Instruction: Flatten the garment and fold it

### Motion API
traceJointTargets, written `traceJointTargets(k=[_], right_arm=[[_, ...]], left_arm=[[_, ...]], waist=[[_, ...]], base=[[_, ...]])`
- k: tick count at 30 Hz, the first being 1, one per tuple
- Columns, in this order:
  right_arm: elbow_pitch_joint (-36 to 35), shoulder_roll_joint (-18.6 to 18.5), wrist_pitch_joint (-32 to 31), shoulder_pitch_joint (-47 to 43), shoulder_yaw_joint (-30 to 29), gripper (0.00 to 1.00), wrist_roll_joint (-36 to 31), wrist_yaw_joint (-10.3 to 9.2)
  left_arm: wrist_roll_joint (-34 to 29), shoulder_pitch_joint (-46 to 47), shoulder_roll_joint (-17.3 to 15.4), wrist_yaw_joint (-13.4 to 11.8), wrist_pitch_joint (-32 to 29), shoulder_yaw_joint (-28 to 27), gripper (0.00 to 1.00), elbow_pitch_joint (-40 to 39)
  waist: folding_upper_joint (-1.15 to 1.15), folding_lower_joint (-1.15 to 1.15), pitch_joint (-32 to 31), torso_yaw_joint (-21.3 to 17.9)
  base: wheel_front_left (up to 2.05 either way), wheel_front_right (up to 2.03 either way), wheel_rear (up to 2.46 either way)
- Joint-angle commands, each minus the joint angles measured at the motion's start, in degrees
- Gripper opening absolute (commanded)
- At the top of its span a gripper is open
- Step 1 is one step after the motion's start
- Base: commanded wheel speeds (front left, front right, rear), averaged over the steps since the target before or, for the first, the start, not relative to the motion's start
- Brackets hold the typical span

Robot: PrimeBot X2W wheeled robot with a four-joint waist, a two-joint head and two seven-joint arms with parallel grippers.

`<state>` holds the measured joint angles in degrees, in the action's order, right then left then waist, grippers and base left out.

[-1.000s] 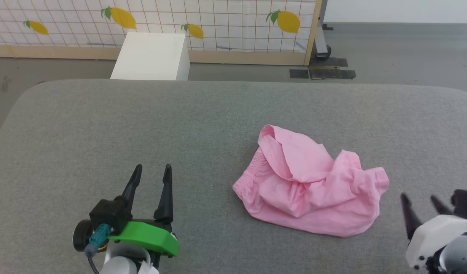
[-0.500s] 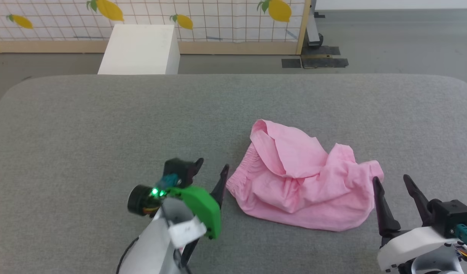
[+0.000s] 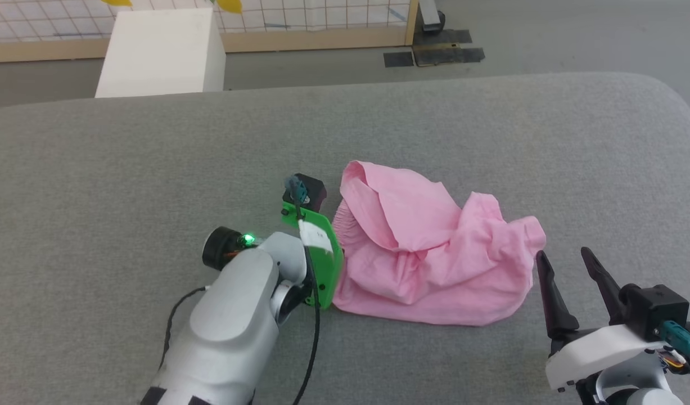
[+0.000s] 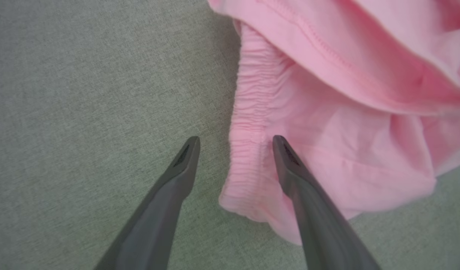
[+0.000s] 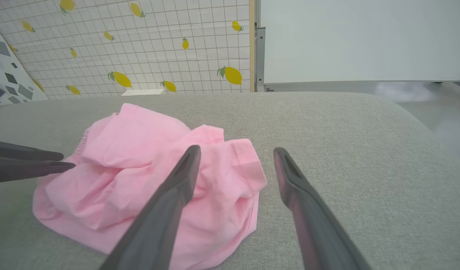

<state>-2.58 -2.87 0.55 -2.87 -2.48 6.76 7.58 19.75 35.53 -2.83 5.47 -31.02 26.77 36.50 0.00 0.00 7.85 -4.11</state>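
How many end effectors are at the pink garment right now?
2. The left end effector straddles the gathered elastic edge of the garment, open, one finger over cloth, one over the grey surface. The right end effector, also open, is at the opposite hemmed corner.

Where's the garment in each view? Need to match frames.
Head: garment right of centre on the grey pad.
Left wrist: garment upper right; open left gripper astride its edge.
Right wrist: garment left of centre, partly behind the open right gripper.
Shared landmark: elastic band, the garment's left edge in all three.
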Motion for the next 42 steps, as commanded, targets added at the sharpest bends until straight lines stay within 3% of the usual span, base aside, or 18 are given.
traceJointTargets(k=[1, 5, 6, 7, 8, 9, 10, 16, 25, 29, 34, 42], right_arm=[[0.3, 0.0, 0.4, 1.2, 0.1, 1.00, 0.5, -0.09], [0.8, 0.0, 0.7, 1.8, 0.5, 1.00, 0.8, -0.09], [1.0, 0.0, 0.8, 1.9, 0.5, 1.00, 0.9, -0.09], [1.1, 0.0, 0.8, 2.1, 0.4, 1.00, 1.1, -0.09], [1.3, 0.0, 0.9, 2.2, 0.4, 1.00, 1.1, -0.09], [1.4, 0.0, 1.0, 2.3, 0.5, 1.00, 1.3, -0.09], [1.5, 0.0, 1.1, 2.4, 0.6, 1.00, 1.4, -0.09], [2.0, 0.0, 1.3, 2.8, 0.5, 1.00, 1.5, -0.09], [2.2, 0.0, 1.1, 3.6, 1.0, 1.00, 1.8, -0.09], [2.3, 0.0, 1.1, 3.5, 1.3, 1.00, 2.0, -0.09], [2.3, 0.0, 1.1, 3.1, 0.7, 1.00, 2.2, -0.09], [1.7, 0.0, 0.3, 1.9, 0.2, 1.00, 2.2, -0.09]], left_arm=[[0.5, 1.7, -0.3, 0.2, -2.1, 0.2, 1.00, 1.0], [2.4, 3.5, -0.5, 0.9, -6.3, 0.5, 1.00, 1.9], [3.0, 3.8, -0.5, 1.1, -6.8, 0.6, 0.92, 1.8], [3.7, 4.0, -0.5, 1.3, -7.6, 0.9, 0.50, 1.7], [4.3, 4.1, -0.5, 1.5, -8.3, 1.2, 0.42, 1.7], [4.8, 4.3, -0.6, 1.6, -8.8, 1.8, 0.08, 1.3], [5.3, 4.4, -0.7, 1.7, -8.9, 2.2, 0.00, 0.9], [8.0, 5.7, -1.9, 2.0, -2.3, 6.4, 0.00, -5.0], [10.0, 14.4, -0.9, 2.0, 22.9, 9.7, 0.00, -9.6], [12.6, 16.7, -0.3, 2.0, 30.2, 9.1, 0.00, -9.3], [15.3, 12.5, -1.8, 1.3, 27.9, 9.0, 0.00, -7.9], [21.3, -6.7, -12.9, -3.1, 19.6, 6.3, 0.00, -16.9]], waist=[[0.00, 0.00, 1.4, -1.3], [0.00, 0.00, 2.3, -2.1], [0.00, 0.00, 2.4, -2.2], [0.00, 0.00, 2.6, -2.3], [0.00, 0.00, 2.7, -2.3], [0.00, 0.00, 2.9, -2.4], [0.00, 0.00, 3.0, -2.5], [0.00, 0.00, 3.2, -2.5], [0.00, 0.00, 2.9, -2.5], [0.00, 0.00, 2.7, -2.5], [0.00, 0.00, 2.0, -1.7], [0.00, 0.00, 0.6, 0.9]], base=[[0.00, 0.00, 0.00], [0.00, 0.00, 0.00], [0.00, 0.00, 0.00], [0.00, 0.00, 0.00], [0.00, 0.00, 0.00], [0.00, 0.00, 0.00], [0.00, 0.00, 0.00], [0.00, 0.00, 0.00], [0.00, 0.00, 0.00], [0.00, 0.00, 0.00], [0.00, 0.00, 0.00], [0.00, 0.00, 0.00]])
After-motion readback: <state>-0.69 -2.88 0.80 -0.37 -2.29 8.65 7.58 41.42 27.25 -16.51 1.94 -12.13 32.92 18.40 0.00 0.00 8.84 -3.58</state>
